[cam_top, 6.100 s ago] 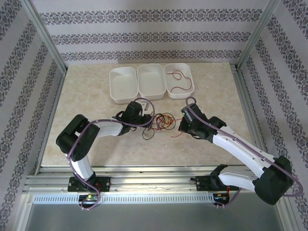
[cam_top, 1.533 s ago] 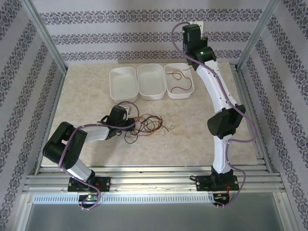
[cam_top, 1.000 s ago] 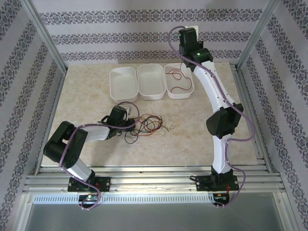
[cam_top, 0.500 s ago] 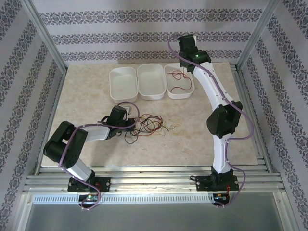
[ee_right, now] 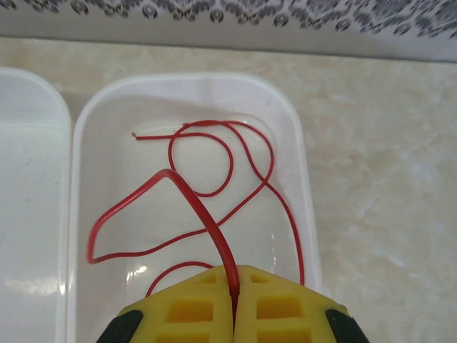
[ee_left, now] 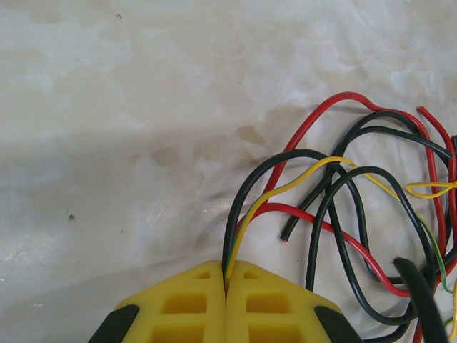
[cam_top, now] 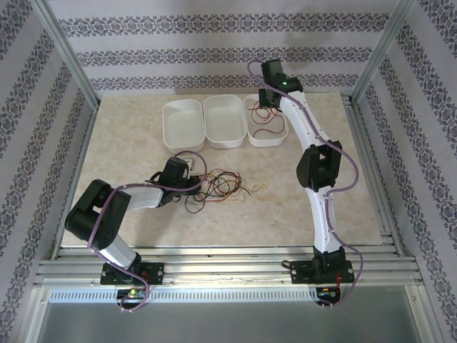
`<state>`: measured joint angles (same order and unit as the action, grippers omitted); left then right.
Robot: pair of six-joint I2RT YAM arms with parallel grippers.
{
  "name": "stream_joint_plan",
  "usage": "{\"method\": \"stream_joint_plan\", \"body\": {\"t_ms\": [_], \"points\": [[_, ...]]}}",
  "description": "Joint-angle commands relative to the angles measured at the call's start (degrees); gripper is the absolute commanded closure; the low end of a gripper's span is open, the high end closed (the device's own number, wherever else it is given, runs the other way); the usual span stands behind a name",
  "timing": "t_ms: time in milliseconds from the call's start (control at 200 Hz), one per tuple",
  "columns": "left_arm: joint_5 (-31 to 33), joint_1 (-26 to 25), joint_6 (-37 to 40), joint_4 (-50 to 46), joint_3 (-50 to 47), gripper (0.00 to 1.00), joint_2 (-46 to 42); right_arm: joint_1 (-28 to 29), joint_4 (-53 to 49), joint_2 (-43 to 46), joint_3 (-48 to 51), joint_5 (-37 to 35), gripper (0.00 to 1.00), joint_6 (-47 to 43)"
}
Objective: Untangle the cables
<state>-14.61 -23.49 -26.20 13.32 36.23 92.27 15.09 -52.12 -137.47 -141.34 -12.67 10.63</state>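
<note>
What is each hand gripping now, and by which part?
Right hand pinches a red cable near one end, over the rightmost tray. Left hand pinches a yellow cable and a black cable from the tangle, seemingly near their ends.

lab test cell: aluminium frame (cam_top: 228, 271), wallpapered panels (cam_top: 178, 43)

Three white trays (cam_top: 224, 123), seemingly marble tabletop (cam_top: 128, 146)

Tangled cables (cam_top: 227, 184) lie on the table (cam_top: 128, 153) before three trays (cam_top: 225, 123).
</note>
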Motion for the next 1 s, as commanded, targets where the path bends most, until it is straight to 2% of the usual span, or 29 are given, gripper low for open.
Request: {"method": "stream_joint_plan", "body": {"t_ms": [0, 170, 365, 670, 739, 994], "points": [[-0.3, 0.7, -0.4, 0.7, 0.7, 1.00, -0.1, -0.7, -1.5, -3.0, -2.6, 1.5, 1.00, 1.5], [-0.1, 0.7, -0.5, 0.7, 0.4, 1.00, -0.1, -1.7, -2.3, -6.9, -2.9, 2.0, 1.00, 2.6], [0.0, 0.7, -0.6, 0.7, 0.6, 1.00, 0.2, -2.6, -6.0, -10.0, -3.3, -1.6, 1.00, 4.8], [-0.1, 0.7, -0.8, 0.7, 0.8, 1.00, 0.4, -3.5, -3.7, -5.4, 5.3, -1.7, 1.00, 4.7], [0.0, 0.7, -0.8, 0.9, 0.6, 1.00, 0.4, -3.6, -2.6, -3.6, 7.9, -1.8, 0.91, 4.6], [0.0, 0.7, -0.7, 0.9, 0.4, 0.99, 0.0, -2.7, -1.8, 0.9, 12.2, -2.5, 0.69, 3.2]]}}
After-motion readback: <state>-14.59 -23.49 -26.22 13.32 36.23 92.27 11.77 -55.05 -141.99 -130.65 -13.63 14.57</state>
